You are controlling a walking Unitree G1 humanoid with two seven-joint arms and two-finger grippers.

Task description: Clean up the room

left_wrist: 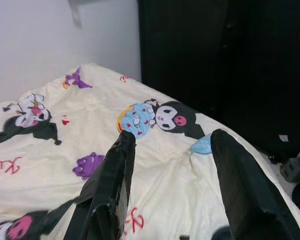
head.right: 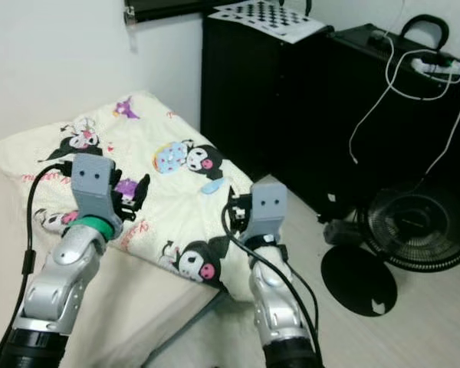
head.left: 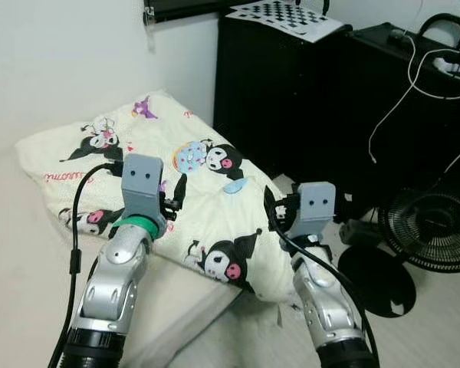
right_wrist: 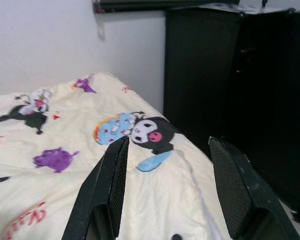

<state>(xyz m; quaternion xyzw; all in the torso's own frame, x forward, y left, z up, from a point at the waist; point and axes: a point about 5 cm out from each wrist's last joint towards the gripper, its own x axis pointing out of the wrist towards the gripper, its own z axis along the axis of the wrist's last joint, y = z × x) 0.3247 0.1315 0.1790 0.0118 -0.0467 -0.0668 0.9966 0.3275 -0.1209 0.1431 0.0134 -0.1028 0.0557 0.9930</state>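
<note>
You are at the approach step: both claws are raised over the cream cartoon-print blanket [head.left: 169, 184], and neither has hold of it yet. The blanket lies spread on the bed [head.left: 15, 261], beside the white wall, with its near corner hanging over the bed edge toward the floor.

The left claw [left_wrist: 172, 165] hovers above the middle of the blanket, fingers spread, with nothing between them. The right claw [right_wrist: 167, 175] hovers over the blanket's edge on the side of the black cabinet [head.left: 291, 84], fingers likewise spread and empty.

Judged from this position, your next move is to lower each claw onto the fabric and pinch a fold, one on each side, so the blanket can be lifted or folded evenly. Keep the right arm away from the fan [head.left: 433, 230] and the white cable [head.left: 399, 92] hanging down the cabinet front. Expect soft cloth to slip, so take a deep bite.
</note>
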